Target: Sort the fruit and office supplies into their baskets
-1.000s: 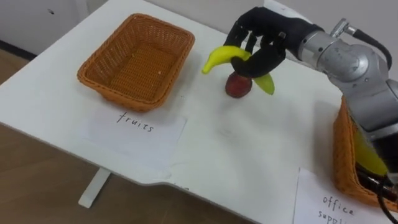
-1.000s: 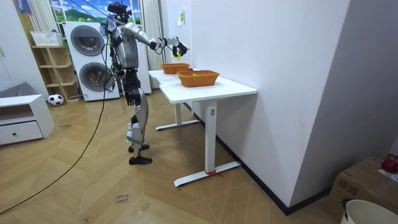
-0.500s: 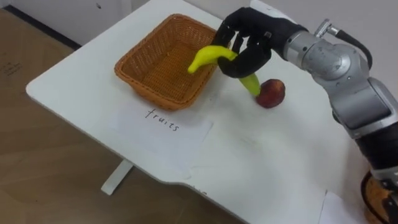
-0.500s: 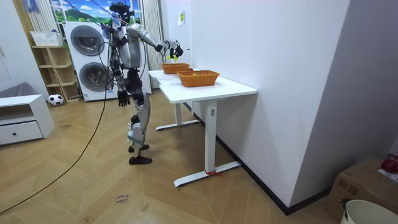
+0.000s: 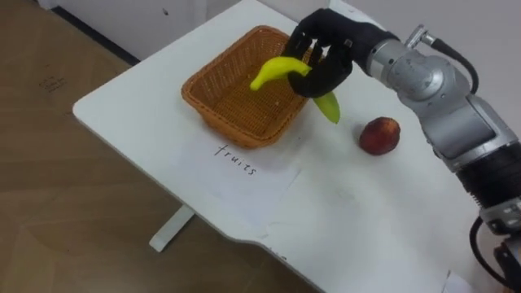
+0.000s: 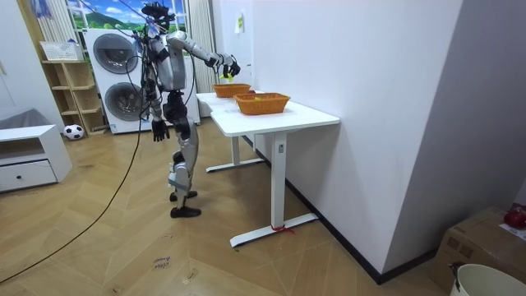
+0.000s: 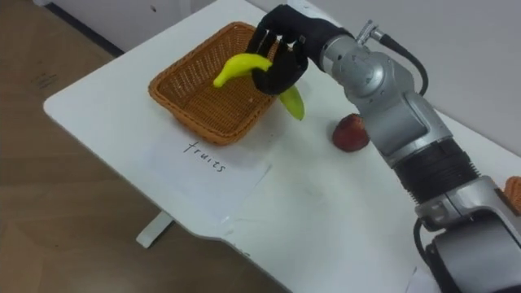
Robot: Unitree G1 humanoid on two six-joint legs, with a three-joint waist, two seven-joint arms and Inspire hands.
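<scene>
banana: in the air over the wicker basket, at its right rim
right hand: fingers curled round the banana's middle
red fruit: on bench, right of basket, apart
left hand: hangs by robot's hip

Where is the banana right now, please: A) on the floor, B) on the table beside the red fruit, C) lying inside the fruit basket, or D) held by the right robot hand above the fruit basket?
D: the right robot hand is curled round the banana, holding it above the fruit basket, apart from the red fruit.
</scene>
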